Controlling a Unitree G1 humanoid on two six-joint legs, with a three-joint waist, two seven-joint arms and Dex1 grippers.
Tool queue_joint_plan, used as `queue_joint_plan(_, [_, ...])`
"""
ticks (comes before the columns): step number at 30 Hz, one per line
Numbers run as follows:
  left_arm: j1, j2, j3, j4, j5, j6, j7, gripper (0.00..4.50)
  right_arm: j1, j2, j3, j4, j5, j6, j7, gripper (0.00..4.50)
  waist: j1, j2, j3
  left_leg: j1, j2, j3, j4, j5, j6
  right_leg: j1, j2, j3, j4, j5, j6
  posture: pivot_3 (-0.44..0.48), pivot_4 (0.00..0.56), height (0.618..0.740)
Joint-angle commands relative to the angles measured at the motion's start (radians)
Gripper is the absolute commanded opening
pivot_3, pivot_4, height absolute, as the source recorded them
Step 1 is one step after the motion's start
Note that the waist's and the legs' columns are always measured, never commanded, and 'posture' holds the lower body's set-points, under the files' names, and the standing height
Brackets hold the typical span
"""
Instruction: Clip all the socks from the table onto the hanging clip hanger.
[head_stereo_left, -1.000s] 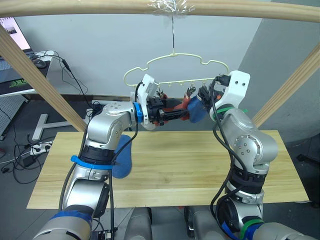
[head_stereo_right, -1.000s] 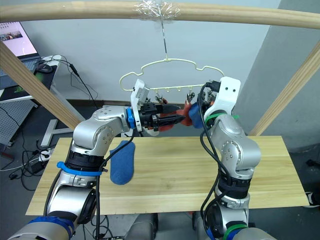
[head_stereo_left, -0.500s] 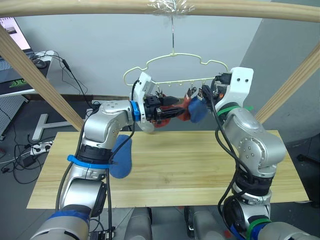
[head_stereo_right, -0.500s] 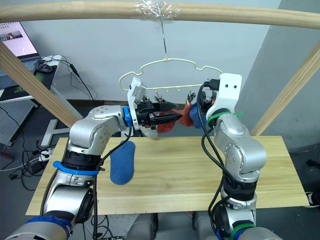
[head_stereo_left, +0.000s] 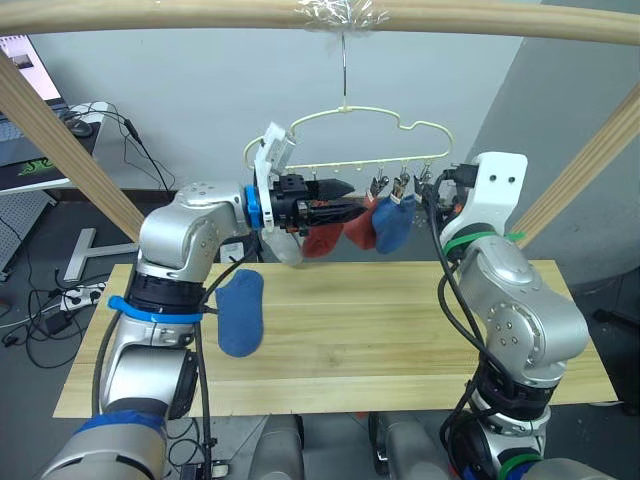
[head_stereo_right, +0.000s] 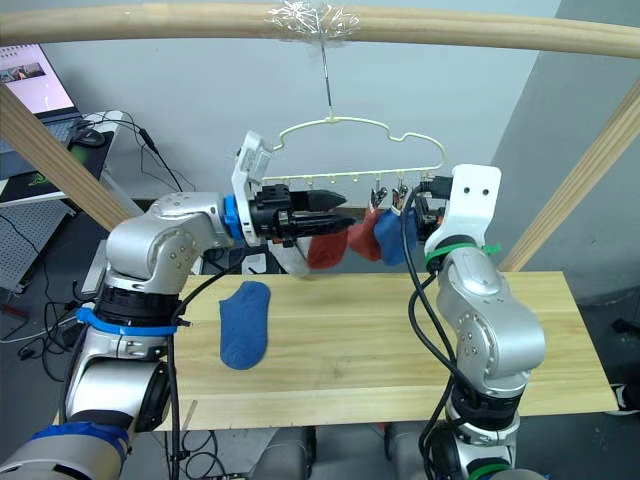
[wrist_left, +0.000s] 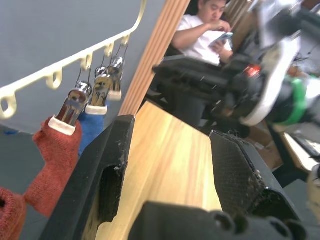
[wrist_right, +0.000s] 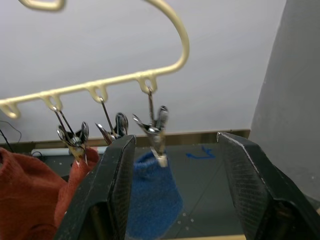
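Left gripper (head_stereo_left: 345, 210) raised level with the hanger (head_stereo_left: 345, 140), fingers (wrist_left: 107, 165) spread apart and holding nothing, tips pointing toward the hung socks. Just past those tips, two red socks (head_stereo_left: 345, 228) and a blue sock (head_stereo_left: 395, 225) clipped side by side on the hanger's lower bar. A grey sock (head_stereo_left: 285, 245) drooping just below the left fingers, near their base; cannot tell whether clipped or merely draped. From the left wrist, a red sock's cuff pinched in a clip (wrist_left: 72, 105) beside the left finger, blue sock next to it, one bare clip further along.

Right gripper (wrist_right: 175, 165) up beside the hanger's right end, fingers (wrist_right: 117, 185) wide apart, empty. Between those fingers, one bare clip (wrist_right: 157, 130) hanging from the last loop, with the blue sock behind and below it; two more clips just outside the finger on the red-sock side, one gripping a red cuff.

Hanger hooked to a pole (head_stereo_left: 150, 14) overhead, well above the table (head_stereo_left: 400, 330). Second blue sock (head_stereo_left: 240, 310) lying flat on the table, well below the left fingers and apart from both grippers. Person (wrist_left: 207, 30) seated beyond the table's far end, seen from the left wrist.
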Motion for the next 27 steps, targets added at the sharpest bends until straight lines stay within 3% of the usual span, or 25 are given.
queue_joint_plan(1, [-0.035,0.028,0.029,-0.033,-0.03,0.015,-0.018,2.78,-0.005,0.017,-0.002,-0.022,-0.009,-0.035,-0.004,2.52,0.0,0.0,0.0,0.0,0.0,0.0,0.0,0.0,0.0,0.0,0.0,0.0,0.0,0.0,0.0,0.013,0.19,0.74])
queue_joint_plan(4, [-0.033,0.032,0.028,-0.041,-0.034,0.019,-0.011,2.8,-0.001,0.027,-0.002,-0.018,-0.015,-0.037,0.002,1.9,0.0,0.0,0.0,0.0,0.0,0.0,0.0,0.0,0.0,0.0,0.0,0.0,0.0,0.0,0.0,0.027,0.186,0.74])
queue_joint_plan(27, [0.009,0.032,0.035,-0.113,-0.032,0.037,0.064,2.8,-0.09,0.011,-0.06,0.296,0.018,-0.202,0.106,1.9,0.005,0.0,0.0,0.0,0.0,0.0,0.001,0.0,0.0,0.0,0.0,0.0,0.001,0.0,0.0,0.104,0.201,0.74])
